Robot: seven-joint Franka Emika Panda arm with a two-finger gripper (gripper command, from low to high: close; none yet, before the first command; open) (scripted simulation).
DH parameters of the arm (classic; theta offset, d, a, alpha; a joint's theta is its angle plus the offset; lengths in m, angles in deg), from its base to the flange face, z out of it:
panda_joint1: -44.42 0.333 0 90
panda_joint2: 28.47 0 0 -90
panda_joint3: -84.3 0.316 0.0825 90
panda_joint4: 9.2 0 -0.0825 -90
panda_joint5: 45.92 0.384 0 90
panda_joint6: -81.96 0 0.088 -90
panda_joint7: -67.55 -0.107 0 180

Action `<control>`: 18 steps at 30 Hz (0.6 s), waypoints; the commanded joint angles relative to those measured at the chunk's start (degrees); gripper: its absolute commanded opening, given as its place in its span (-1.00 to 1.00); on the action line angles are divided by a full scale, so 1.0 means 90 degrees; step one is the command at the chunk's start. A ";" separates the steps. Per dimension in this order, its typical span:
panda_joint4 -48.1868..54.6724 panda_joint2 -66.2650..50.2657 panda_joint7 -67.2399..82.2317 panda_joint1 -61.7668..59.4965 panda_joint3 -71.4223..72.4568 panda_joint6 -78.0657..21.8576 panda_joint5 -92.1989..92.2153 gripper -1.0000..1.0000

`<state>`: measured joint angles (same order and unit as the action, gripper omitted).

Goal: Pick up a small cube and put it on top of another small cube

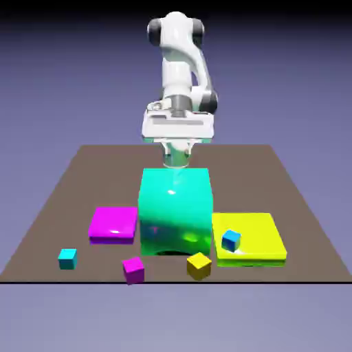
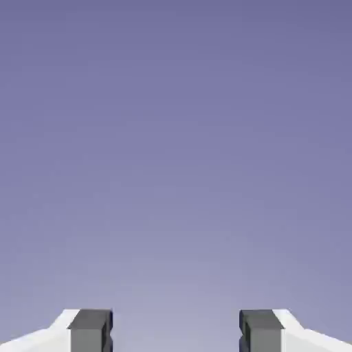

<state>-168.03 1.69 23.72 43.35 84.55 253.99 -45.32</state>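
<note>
The small cyan cube [image 1: 67, 258] lies on the table near the front edge at the exterior view's left. Other small cubes lie near the front: a magenta one [image 1: 133, 269], a yellow one [image 1: 199, 265], and a darker blue one [image 1: 231, 240] on a flat yellow slab [image 1: 256, 234]. My gripper [image 1: 177, 161] hangs behind the top of the huge teal-green block [image 1: 175, 210], far from all the small cubes. In the hand view the gripper [image 2: 175, 333] is open, its two grey fingertips [image 2: 91, 330] wide apart with only the plain backdrop between them.
The huge teal-green block stands mid-table between my hand and the small cubes. A flat magenta slab [image 1: 113, 223] lies to its left in the exterior view. The brown table [image 1: 82, 179] ends just in front of the small cubes.
</note>
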 commanded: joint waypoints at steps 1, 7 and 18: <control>0.0200 -0.0231 -0.0127 -0.0162 0.0023 -0.0183 0.0055 0.00; 0.1401 -0.1615 -0.0889 -0.1133 0.0162 -0.1276 0.0387 0.00; 0.3602 -0.4153 -0.2285 -0.2914 0.0417 -0.3281 0.0996 0.00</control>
<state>-135.61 -35.69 3.15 16.95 88.30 224.46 -36.36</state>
